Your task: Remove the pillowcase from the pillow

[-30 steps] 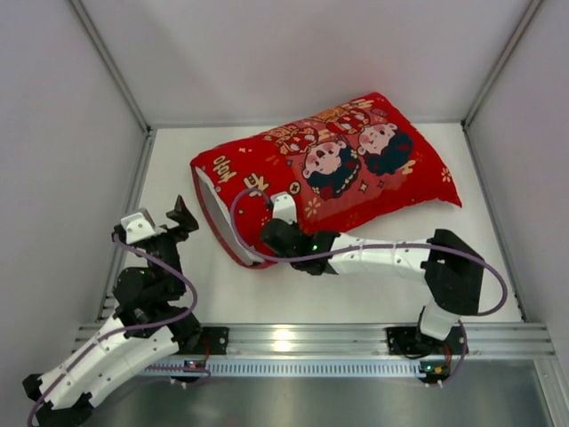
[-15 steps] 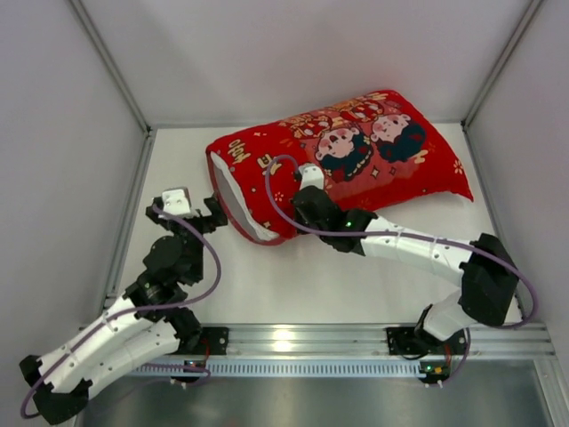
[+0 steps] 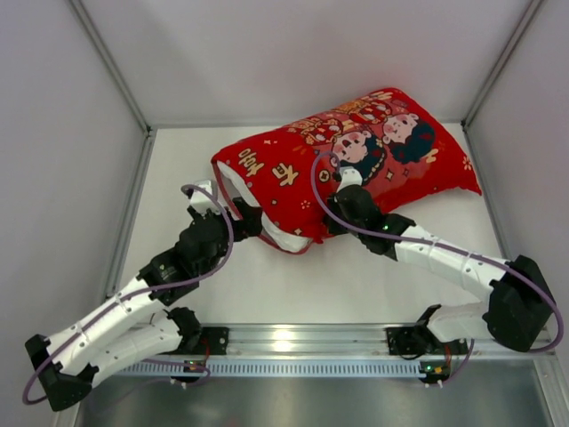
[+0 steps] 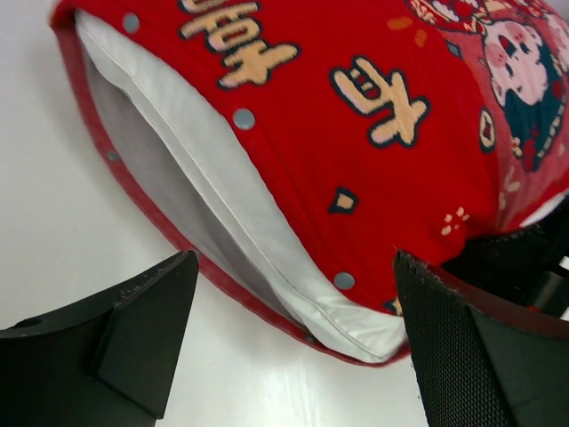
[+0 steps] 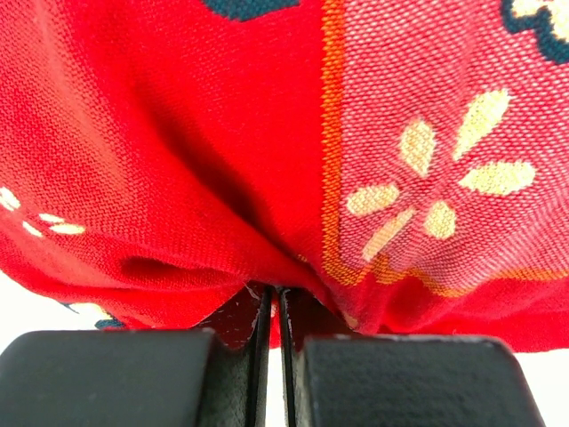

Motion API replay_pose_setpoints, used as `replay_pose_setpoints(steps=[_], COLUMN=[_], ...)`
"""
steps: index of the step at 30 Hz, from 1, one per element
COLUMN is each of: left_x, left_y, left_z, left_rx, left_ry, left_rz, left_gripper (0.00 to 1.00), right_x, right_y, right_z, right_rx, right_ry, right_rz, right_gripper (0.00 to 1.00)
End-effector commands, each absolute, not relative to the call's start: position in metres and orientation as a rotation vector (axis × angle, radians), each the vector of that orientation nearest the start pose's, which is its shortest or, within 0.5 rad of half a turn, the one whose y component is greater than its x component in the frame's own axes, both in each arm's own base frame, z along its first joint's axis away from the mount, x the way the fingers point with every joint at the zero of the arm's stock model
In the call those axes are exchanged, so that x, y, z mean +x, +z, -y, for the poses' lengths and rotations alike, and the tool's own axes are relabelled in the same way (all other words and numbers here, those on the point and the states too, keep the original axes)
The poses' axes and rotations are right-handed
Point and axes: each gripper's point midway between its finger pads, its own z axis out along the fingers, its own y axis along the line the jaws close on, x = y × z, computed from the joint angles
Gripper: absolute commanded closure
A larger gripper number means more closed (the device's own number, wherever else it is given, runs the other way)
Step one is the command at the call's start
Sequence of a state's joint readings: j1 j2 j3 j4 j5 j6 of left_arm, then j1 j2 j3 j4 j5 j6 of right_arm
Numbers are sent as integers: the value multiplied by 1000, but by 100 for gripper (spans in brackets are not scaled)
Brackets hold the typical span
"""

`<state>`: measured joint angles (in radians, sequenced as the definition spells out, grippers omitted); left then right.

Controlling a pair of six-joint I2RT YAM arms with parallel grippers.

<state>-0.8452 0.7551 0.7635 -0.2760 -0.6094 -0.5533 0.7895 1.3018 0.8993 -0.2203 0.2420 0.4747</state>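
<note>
The pillowcase (image 3: 356, 169) now lies farther back and more to the right on the counter (image 3: 267, 285) than it did a second ago. Its far corner is near the back right wall. The pillow (image 4: 222, 205) is inside it. Only a white strip shows at the open end, which faces left.

The left arm was bent back near its base before. Now it reaches out, and the left tool (image 4: 293, 267) is just beside the open end with its fingers spread wide. The low corner of the opening sits to the right of them. The right arm has moved to the right. The right tool (image 5: 274, 298) is pressed together, pinching a fold of the red cloth at the near edge.

Big gold signs are printed on the red cloth, but I cannot read them. Small round snaps (image 4: 244, 117) run along the opening.
</note>
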Motion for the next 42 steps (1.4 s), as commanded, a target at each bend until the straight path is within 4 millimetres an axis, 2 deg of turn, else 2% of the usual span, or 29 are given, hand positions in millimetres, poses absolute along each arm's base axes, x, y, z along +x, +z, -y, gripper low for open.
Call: replay_pose_setpoints(steps=[1,2,3,4,8,13,14,16,21,28,34,42], left_x=[237,234,234,232,229,228,232,233,241,254,257,259], left_y=[244,225,218,201,172,155,163,159,169,155,156,175], left_z=[181,182,184,186,196,199,201,200,207,226,239,246], left_rx=[-270,-268,-287,-290,-329,-372,-386,-392,-391,-344,-343,-325], left_ry=[-679,-684,-707,-715,-779,-814,-840,-840,-890,-852,-914,-1002], left_rz=[-1858,-1881,-1885,-1903,-1937,-1945,-1901,-1891,-1814,-1867,-1858,-1751], left_gripper=[7,7,7,7,7,7,7,7,7,6,6,1], right_x=[313,314,314,313,313,311,311,310,309,306,304,301], right_y=[181,181,180,180,177,176,176,175,173,171,167,164], right_z=[-230,-230,-231,-232,-235,-238,-238,-241,-242,-241,-239,-241], right_rx=[-83,-84,-83,-85,-96,-106,-107,-110,-114,-115,-116,-121], right_ry=[429,448,455,463,480,495,501,512,528,532,526,549], right_rz=[-2070,-2070,-2072,-2073,-2084,-2091,-2093,-2094,-2099,-2102,-2105,-2113], right_gripper=[100,100,100,100,100,100,100,100,100,100,100,100])
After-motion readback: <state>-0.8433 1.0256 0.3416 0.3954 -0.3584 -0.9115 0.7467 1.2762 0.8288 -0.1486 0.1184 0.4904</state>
